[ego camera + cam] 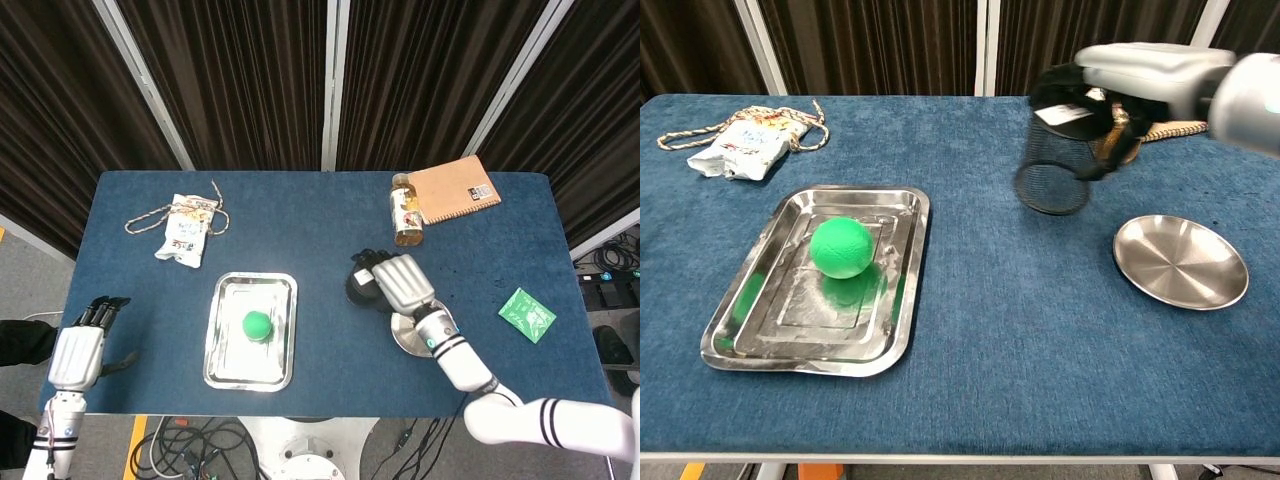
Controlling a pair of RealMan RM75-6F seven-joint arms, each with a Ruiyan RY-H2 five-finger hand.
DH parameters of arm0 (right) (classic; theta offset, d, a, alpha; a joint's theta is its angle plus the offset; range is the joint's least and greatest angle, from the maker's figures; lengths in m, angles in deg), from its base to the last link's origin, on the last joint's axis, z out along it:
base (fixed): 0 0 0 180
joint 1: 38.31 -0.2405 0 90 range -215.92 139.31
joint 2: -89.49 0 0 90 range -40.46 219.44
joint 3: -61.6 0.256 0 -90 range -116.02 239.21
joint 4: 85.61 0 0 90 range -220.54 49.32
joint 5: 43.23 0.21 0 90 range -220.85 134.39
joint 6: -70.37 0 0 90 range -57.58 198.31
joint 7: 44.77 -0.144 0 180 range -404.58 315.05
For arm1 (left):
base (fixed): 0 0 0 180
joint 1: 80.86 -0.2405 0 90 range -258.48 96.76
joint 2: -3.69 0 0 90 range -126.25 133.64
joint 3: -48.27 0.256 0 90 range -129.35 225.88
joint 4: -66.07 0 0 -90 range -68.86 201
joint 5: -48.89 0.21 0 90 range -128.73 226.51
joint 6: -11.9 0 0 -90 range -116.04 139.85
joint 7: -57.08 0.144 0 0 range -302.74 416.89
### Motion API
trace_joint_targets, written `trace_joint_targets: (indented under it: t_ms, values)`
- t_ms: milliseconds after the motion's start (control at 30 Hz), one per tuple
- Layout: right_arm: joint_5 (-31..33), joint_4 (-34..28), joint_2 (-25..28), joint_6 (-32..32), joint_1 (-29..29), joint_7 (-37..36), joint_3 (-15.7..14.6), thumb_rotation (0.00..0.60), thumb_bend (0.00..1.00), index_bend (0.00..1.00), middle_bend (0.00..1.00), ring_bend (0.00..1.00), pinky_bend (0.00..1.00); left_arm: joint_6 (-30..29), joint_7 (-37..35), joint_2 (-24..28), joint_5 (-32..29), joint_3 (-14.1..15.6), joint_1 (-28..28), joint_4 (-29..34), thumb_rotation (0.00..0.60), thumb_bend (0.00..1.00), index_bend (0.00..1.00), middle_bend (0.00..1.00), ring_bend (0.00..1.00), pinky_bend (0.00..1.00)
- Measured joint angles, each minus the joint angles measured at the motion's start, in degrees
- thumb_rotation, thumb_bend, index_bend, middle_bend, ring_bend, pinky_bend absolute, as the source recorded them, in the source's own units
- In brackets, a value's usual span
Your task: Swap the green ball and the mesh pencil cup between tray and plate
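Dark curtains hang behind the blue counter [1040, 350], and I have the cup [1060, 165] off the cloth, tipped with its open end down and toward the near edge, my right hand [1145, 68] wrapped over its base so that it hangs between tray and plate. From overhead the cup [366, 284] shows only as a dark shape under the right hand [403, 284], just beside the plate [410, 335]. The chest view is blurred there, so I cannot tell how the fingers lie around the mesh, only that they carry it. I judge that I am carrying it to the plate: the ball [842, 247] sits in the tray [735, 320] near the front-left corner, and the plate [1181, 262] at front right is bare, ready for the cup. My left hand [78, 350] hangs off the counter's left edge, fingers loosely apart and holding nothing, kept clear until the ball needs lifting. A snack bag [745, 140] with cord lies at far left; a bottle [404, 212] and notebook [453, 190] at far right.
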State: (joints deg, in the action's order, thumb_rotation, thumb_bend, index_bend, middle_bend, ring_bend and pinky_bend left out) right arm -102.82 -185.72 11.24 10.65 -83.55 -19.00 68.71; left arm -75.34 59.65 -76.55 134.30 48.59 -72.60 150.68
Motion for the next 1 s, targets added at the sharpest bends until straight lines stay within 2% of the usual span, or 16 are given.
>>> trace_joint_targets:
  t_ms: [167,300,533,700,867,1000]
  values:
    - [-6.1,-4.5,4.9,-7.8,8.8,-1.9,-6.4,0.600,0.22,0.28,0.35,0.27,0.42,0.4,0.0,0.1,0.6,0.0,-0.1,0.3,0.600,0.09,0.17,0.18,0.12,0.35]
    - [-8.8,-4.3,6.4,-10.1,12.6,-4.4,-8.7,0.600,0.22,0.28,0.35,0.27,0.41,0.3,0.0,0.3,0.8,-0.2,-0.4,0.5,0.600,0.09,0.17,0.18,0.12,0.35]
    - [-9.2,-2.2,6.4,-9.6,15.2,-6.5,-9.1,0.600,0.22,0.27,0.34,0.27,0.39,0.9,-0.5,0.2,0.7,-0.4,-0.7,0.2,0.600,0.09,0.17,0.18,0.12,0.35]
    - [-9.0,-1.6,6.0,-8.1,15.7,-6.6,-8.6,0.600,0.21,0.22,0.30,0.25,0.36,0.8,-0.7,0.2,1.0,-0.8,-0.8,0.1,0.600,0.09,0.17,0.18,0.12,0.35]
    - [-9.6,-1.0,5.3,-6.9,15.6,-6.5,-7.9,0.600,0.17,0.11,0.24,0.12,0.25,1.0,-0.7,0.2,1.2,-0.9,-0.9,0.2,0.600,0.09,0.17,0.18,0.12,0.34]
    - [-9.4,-1.2,5.2,-5.5,15.5,-6.4,-7.5,0.600,0.12,0.03,0.14,0.02,0.17,1.1,-0.7,0.3,1.2,-1.1,-1.0,0.3,0.600,0.09,0.17,0.18,0.12,0.34]
